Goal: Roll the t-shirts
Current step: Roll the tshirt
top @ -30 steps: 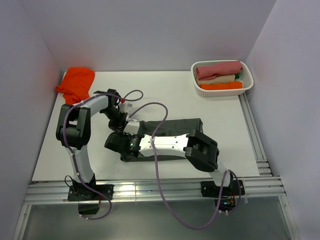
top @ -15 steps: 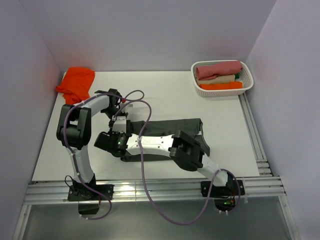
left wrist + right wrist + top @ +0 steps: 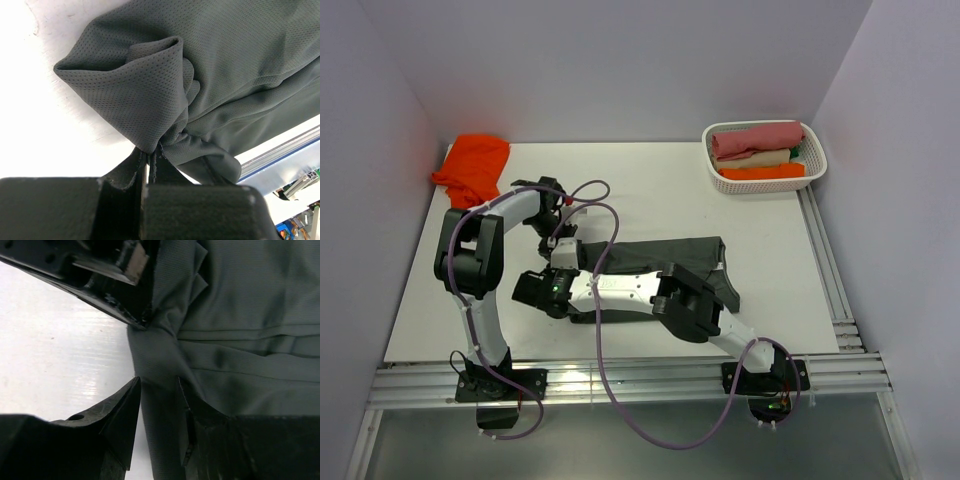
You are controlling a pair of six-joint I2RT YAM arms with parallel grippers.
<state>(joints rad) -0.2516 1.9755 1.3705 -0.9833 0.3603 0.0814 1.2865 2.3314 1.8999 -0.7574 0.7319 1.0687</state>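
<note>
A dark grey t-shirt [image 3: 670, 255] lies as a long folded strip across the middle of the table. Its left end is bunched up between both grippers. My left gripper [image 3: 558, 238] is shut on a puckered fold of that end [image 3: 150, 152]; the mesh fabric [image 3: 225, 60] spreads out beyond its fingers. My right gripper [image 3: 545, 290] reaches far left and is open around a thick band of the same shirt [image 3: 159, 382], just in front of the left gripper [image 3: 110, 285]. A bright orange t-shirt [image 3: 475, 165] lies crumpled in the far left corner.
A white basket [image 3: 720, 180] at the far right holds rolled pink, cream and orange cloths. Walls stand close on the left, back and right. Metal rails [image 3: 620, 380] run along the front edge and the right side.
The right arm has swung further left along the grey t-shirt, bringing its gripper under the left gripper. The left gripper has kept its hold and barely moved.
</note>
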